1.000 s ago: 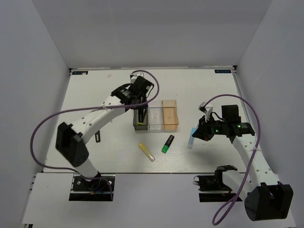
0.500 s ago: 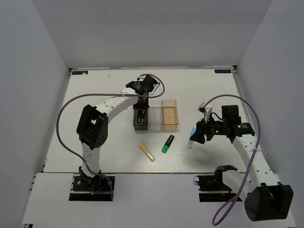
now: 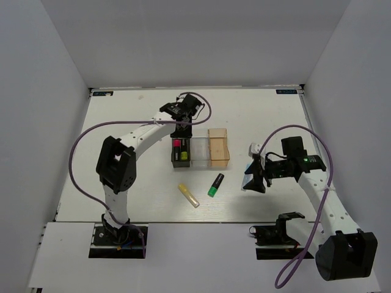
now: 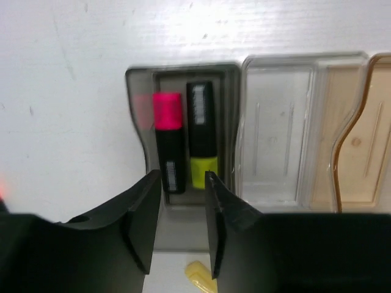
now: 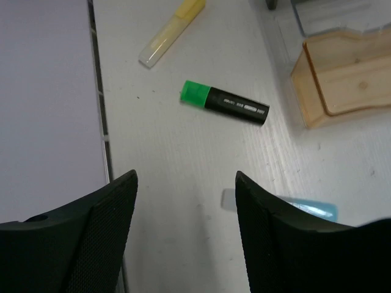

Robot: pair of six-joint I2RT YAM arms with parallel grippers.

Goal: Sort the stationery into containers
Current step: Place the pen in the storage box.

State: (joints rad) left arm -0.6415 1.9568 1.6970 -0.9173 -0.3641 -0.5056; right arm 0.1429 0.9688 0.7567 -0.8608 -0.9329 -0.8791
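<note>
The three joined containers sit mid-table: dark grey (image 3: 181, 161), clear (image 3: 200, 152), orange (image 3: 219, 148). In the dark grey bin (image 4: 137, 110) a black-pink highlighter (image 4: 167, 146) and a black-yellow one (image 4: 200, 143) lie side by side. My left gripper (image 3: 185, 124) hovers by that bin's far end, open, with nothing between its fingers (image 4: 183, 180). A yellow highlighter (image 3: 189, 195) and a black-green highlighter (image 3: 215, 185) lie on the table. My right gripper (image 3: 252, 177) is open low over the table (image 5: 186, 183). The light blue tube (image 5: 305, 207) lies just beside its right finger.
The clear bin (image 4: 275, 140) and orange bin (image 4: 360, 140) show nothing inside. White walls enclose the table on three sides. A purple cable loops over each arm. The table's near edge (image 5: 98, 91) runs close to my right gripper's left finger.
My right gripper opened and the light blue tube still lies on the table. My left gripper moved lower over the dark grey bin, and the black-pink highlighter now lies inside.
</note>
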